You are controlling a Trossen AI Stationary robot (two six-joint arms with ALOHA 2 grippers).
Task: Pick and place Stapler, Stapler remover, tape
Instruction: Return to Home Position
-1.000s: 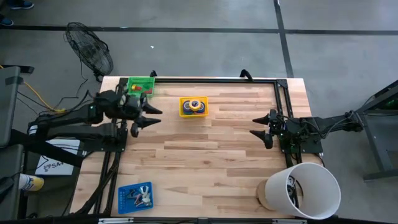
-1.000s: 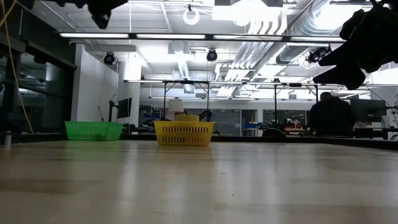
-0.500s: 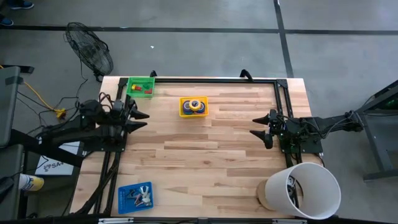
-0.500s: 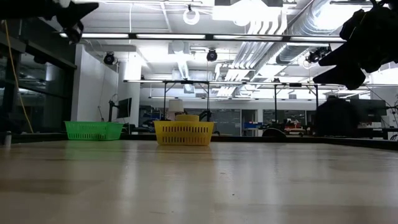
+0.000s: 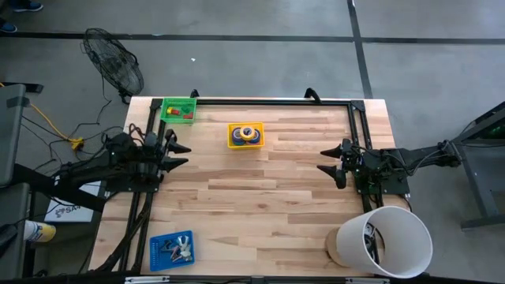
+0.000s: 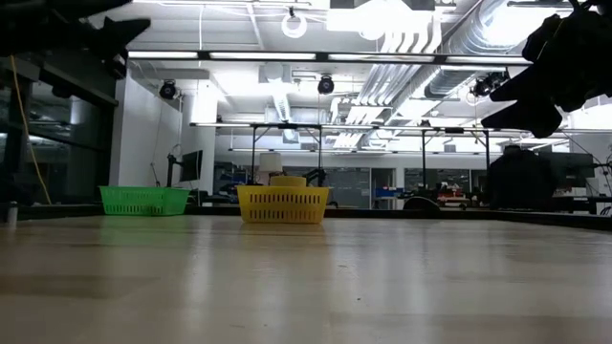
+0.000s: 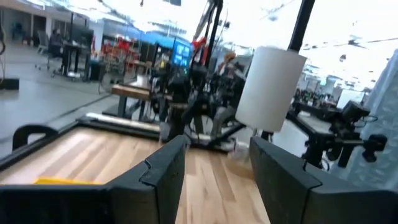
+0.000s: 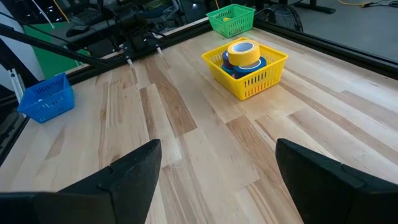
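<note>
Nothing of the task lies loose on the table point(image 5: 268, 197). The tape point(image 8: 243, 53) is stacked in the yellow bin point(image 8: 256, 83). The staplers point(image 5: 187, 113) show as small red and yellow pieces in the green bin point(image 5: 178, 101), at the left corner farthest from the low camera. The removers point(image 5: 181, 251) sit in the blue bin point(image 5: 155, 254) at the near left edge.

The left claw point(image 5: 178, 155) hangs open and empty over the table's left edge, just on the near side of the green bin, with its fingers pointing across toward the right arm. The right claw point(image 5: 327, 160) waits at the right side, also open and empty, facing it. The yellow bin lies between the two, a little nearer the left claw.

By the look of it the sorting is done — what is left is to settle the left arm at rest, with nothing to carry.
</note>
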